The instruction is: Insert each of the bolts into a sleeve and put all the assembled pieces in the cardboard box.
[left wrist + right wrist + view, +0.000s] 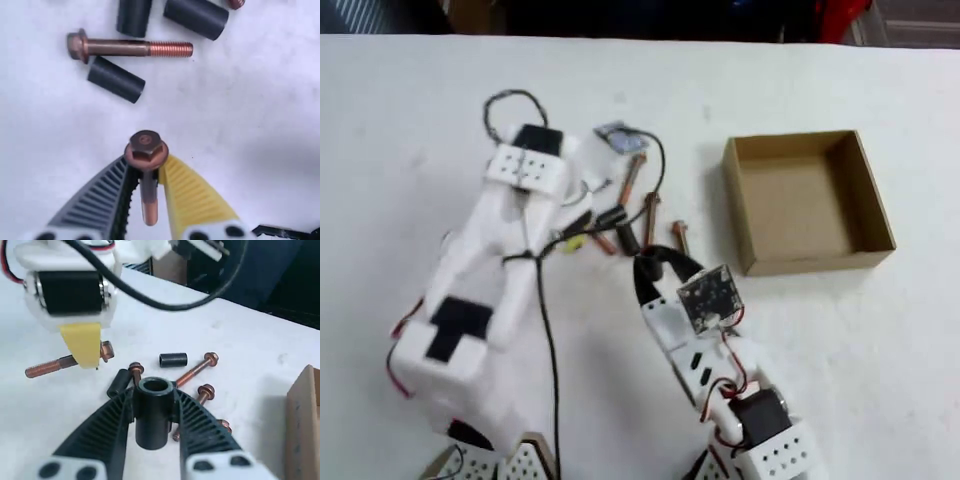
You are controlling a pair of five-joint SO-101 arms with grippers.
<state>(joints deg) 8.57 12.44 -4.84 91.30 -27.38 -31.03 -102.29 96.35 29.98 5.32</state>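
Pinching a bolt just under its head, the left claw hangs above the white surface, near loose bolts and sleeves. The right claw grips a black sleeve upright (bore facing up). The cardboard box stands well apart.

White printed shells on left arm and right arm; black servo blocks, red wires, long black cable. Left gripper: one grey ribbed finger, one yellow. Right gripper: both ribbed black. Dark circuit board at right wrist.
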